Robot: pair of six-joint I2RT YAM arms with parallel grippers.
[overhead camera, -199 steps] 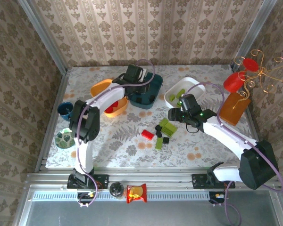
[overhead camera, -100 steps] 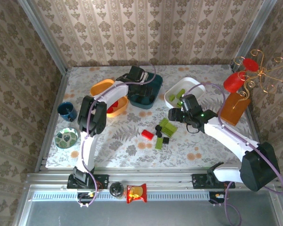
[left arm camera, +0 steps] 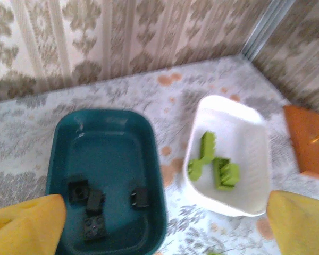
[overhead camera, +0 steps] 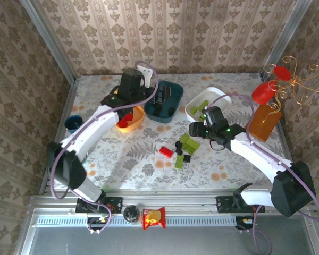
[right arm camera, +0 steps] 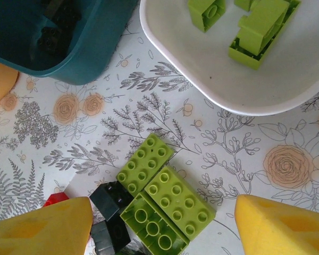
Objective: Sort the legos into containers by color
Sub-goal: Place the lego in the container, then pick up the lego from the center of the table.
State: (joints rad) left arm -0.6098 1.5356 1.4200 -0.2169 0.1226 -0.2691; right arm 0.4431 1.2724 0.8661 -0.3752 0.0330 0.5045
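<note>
The left arm crosses the orange bin [overhead camera: 134, 124] in the upper left of the top view, so only part of its rim and a few red legos [overhead camera: 126, 118] inside it show. In the left wrist view, the left gripper [left arm camera: 163, 226] shows only as two yellow fingertips [left arm camera: 26, 226], cut off at the bottom corners. They stand wide apart with nothing between them. Above them the dark teal bin [left arm camera: 155, 159] holds four black legos [left arm camera: 90, 202], and to the right the white bin [left arm camera: 258, 133] holds a few lime ones [left arm camera: 215, 166].

In the right wrist view, the right gripper [right arm camera: 162, 226] is likewise cropped at the lower corners. Its fingers are parted and empty, above joined lime bricks [right arm camera: 165, 199] lying on the table. Black bricks [right arm camera: 110, 204] at lower left are dark and run together, so their count is unclear. A red brick [right arm camera: 56, 199] just peeks out beside the left finger.

At the bottom centre of the top view, a red-and-yellow snack packet [overhead camera: 154, 218] lies on the rail, its print too small to read.
</note>
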